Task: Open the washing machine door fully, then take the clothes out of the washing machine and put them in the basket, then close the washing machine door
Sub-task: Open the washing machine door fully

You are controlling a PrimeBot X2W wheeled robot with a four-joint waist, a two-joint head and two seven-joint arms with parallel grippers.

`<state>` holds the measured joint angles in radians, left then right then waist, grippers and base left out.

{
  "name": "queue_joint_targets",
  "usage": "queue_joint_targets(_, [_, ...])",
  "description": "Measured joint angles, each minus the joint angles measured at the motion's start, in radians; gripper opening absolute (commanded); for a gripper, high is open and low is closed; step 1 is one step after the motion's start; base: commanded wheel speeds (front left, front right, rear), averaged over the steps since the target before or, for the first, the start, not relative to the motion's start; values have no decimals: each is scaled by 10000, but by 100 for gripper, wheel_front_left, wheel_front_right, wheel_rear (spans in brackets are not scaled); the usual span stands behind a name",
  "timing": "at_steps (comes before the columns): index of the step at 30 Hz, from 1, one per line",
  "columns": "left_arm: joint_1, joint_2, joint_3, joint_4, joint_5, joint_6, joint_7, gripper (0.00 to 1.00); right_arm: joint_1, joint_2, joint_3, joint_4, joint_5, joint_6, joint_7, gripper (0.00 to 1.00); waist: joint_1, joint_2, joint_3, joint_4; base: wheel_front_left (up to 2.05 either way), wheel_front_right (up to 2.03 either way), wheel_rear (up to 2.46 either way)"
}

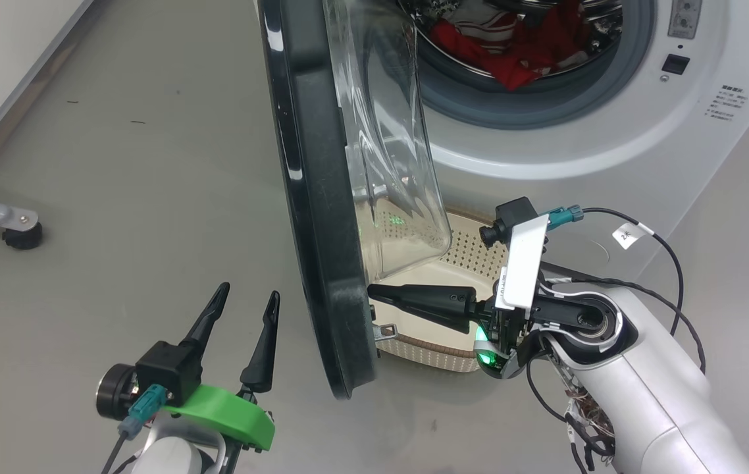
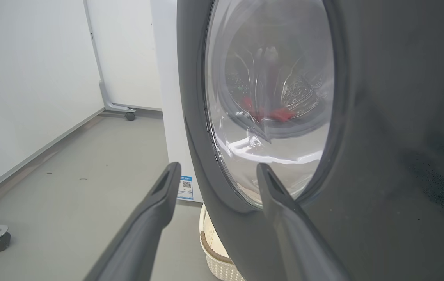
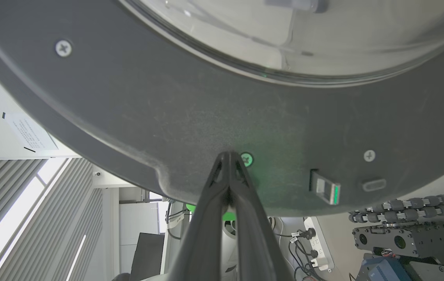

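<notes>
The washing machine [image 1: 578, 151] stands at the upper right with its door [image 1: 309, 197] swung out, edge-on to me, the clear glass bowl [image 1: 387, 131] bulging toward the drum. Red and white clothes [image 1: 513, 46] lie in the drum. The basket [image 1: 460, 260] sits on the floor under the door, partly hidden by it. My right gripper [image 1: 374, 293] is shut on nothing, and its tips touch the door's inner rim [image 3: 167, 117] near the latch [image 3: 325, 191]. My left gripper [image 1: 249, 290] stands open left of the door's outer face [image 2: 382, 136], apart from it.
A grey wheeled stand leg [image 1: 16, 227] lies on the floor at the far left, and a white wall runs along the upper left. Bare grey floor stretches left of the door. A power strip [image 3: 317, 244] and dark equipment [image 3: 401, 238] show beyond the door's edge.
</notes>
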<state>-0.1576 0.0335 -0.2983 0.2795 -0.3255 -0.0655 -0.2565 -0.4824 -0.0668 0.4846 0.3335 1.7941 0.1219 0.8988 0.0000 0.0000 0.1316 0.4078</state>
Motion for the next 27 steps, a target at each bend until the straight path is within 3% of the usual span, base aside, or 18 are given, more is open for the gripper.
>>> queue_joint_targets(16, [53,0,67,-136,-75,174,0,100,-1,-2,700,-222,198,0,-736,0,0,0,98,298,0,0,0])
queue_joint_targets(27, [111,0,119,-257,-123,178,0,100,204,23,-15,-341,343,0,-1678,0,0,0,170,208,0,0,0])
